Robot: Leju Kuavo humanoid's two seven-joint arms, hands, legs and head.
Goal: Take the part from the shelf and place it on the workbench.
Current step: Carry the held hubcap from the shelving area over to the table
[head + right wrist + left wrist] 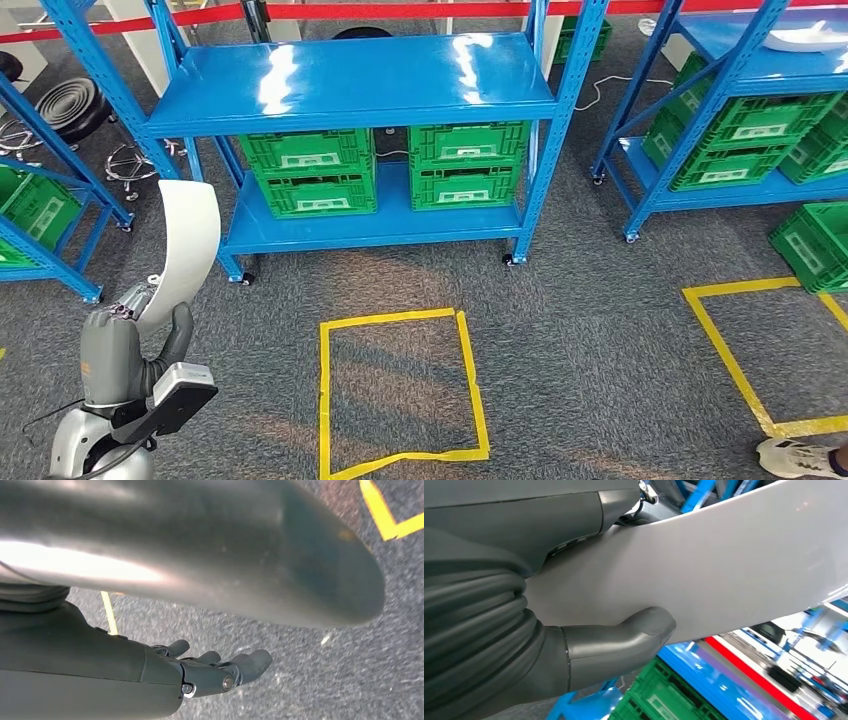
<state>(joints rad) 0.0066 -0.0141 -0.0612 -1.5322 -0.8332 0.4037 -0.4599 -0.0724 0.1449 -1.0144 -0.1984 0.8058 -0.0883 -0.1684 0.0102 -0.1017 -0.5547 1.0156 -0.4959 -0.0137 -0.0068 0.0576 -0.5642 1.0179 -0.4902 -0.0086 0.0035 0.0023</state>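
My left hand (125,345) grips a long, curved white part (188,245) by its lower end and holds it upright at the lower left of the head view. Up close in the left wrist view, the thumb (624,642) presses on the pale surface of the part (724,570), with the other fingers on its far side. My right hand (215,672) hangs over grey carpet with its fingers loosely extended and nothing in them. A blue shelf (355,80) stands ahead, its top level bare.
Green crates (380,170) fill the shelf's lower level. More blue racks with green crates (740,140) stand at the right, one carrying another white part (805,38). Yellow tape squares (400,395) mark the carpet. A person's shoe (800,458) sits at the lower right.
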